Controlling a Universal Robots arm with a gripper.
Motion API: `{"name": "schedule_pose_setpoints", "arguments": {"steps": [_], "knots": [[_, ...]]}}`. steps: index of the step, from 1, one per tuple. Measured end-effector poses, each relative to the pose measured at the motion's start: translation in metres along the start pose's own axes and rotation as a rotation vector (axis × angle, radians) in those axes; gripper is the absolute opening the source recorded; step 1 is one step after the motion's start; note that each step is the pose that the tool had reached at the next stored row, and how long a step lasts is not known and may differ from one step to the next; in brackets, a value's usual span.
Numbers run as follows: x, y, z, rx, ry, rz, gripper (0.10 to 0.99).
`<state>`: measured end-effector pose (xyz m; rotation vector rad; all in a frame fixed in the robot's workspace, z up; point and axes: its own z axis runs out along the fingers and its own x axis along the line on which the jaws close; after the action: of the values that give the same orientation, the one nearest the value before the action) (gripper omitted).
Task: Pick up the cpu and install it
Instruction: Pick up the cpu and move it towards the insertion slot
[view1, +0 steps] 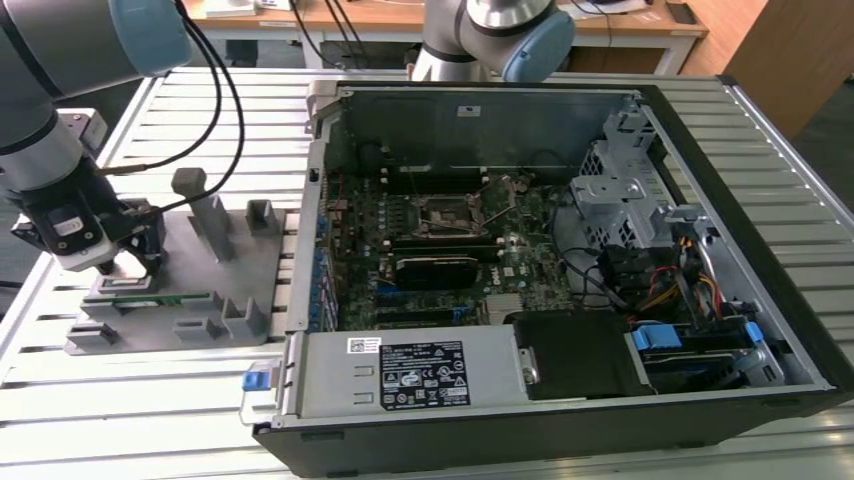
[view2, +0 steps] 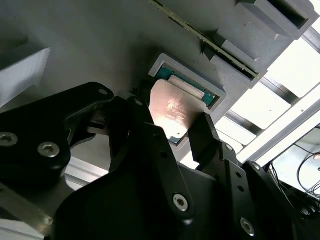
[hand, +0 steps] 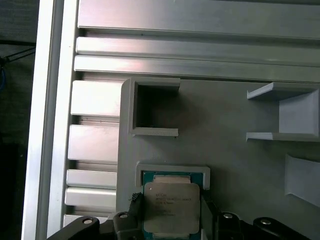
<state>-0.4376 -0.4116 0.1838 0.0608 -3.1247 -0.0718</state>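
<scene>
Exterior view placed your gripper (view1: 134, 262) low over the grey fixture (view1: 187, 278) on the slatted tabletop (view1: 134, 400), well apart from the open computer case (view1: 534, 440) on the exterior view's right. Both wrist views showed you the cpu (view2: 172, 107) (hand: 171, 205) lying flat in its shallow pocket on that fixture, shiny top up. Your fingers (view2: 205, 137) were open astride two opposite edges, not gripping it where it sat.

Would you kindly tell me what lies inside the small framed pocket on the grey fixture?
The cpu sits in the pocket, silver top up, green edge showing, the end effector close over it. The pocket floor beneath the cpu is covered.
</scene>
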Motion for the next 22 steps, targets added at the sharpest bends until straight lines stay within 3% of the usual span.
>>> {"name": "schedule_pose_setpoints", "arguments": {"steps": [10, 11, 22], "knots": [[-0.0023, -0.0001, 0.0001, 0.000, -0.0008, 0.013, 0.561], [-0.0023, -0.0001, 0.0001, 0.000, -0.0008, 0.014, 0.624], [-0.0023, 0.0000, -0.0017, 0.000, -0.0008, 0.014, 0.624]]}}
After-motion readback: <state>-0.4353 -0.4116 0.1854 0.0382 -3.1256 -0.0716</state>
